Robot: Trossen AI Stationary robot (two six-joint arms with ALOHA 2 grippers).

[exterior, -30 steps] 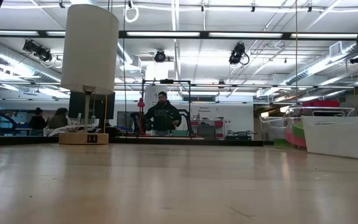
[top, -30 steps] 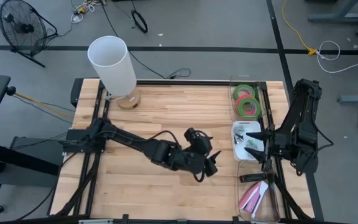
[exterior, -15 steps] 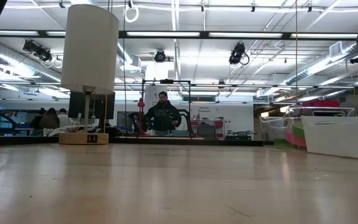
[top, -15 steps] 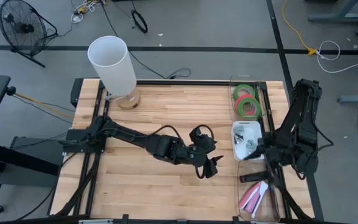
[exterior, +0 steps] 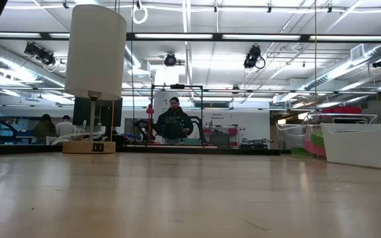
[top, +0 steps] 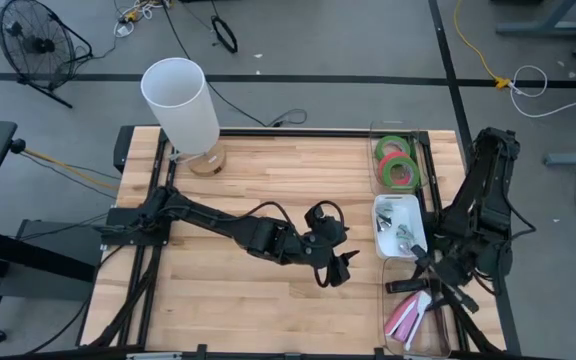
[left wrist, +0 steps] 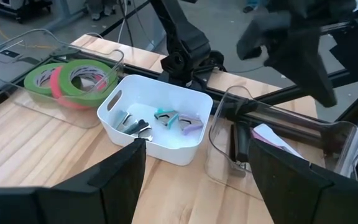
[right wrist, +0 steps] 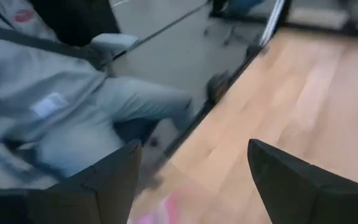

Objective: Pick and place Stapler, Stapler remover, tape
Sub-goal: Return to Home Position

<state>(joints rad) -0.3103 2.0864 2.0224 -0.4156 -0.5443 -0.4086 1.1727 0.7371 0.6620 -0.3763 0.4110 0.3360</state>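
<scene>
Two green rolls and one red-pink roll of tape (top: 396, 160) lie overlapping in a clear bin at the far right; they also show in the left wrist view (left wrist: 73, 78). Staple removers (left wrist: 173, 118) lie in a white bin (top: 382, 212). A pink-and-white stapler (top: 406, 318) lies in a clear bin at the near right. My right gripper (top: 440, 288) hangs open over that bin, touching nothing. My left gripper (top: 340, 268) is open and empty over the table's middle, facing the bins.
A tall white cylinder lamp (top: 180, 105) on a wooden base stands at the table's far left. The three bins line the right edge. Bare wood lies between my left gripper and the bins. A person in grey (right wrist: 73, 106) shows blurred beyond the table's edge.
My right gripper has gone from over the white bin toward the table's near edge, and now hangs over the clear bin with the stapler. My left gripper has shifted a little toward the right edge, then kept still.
</scene>
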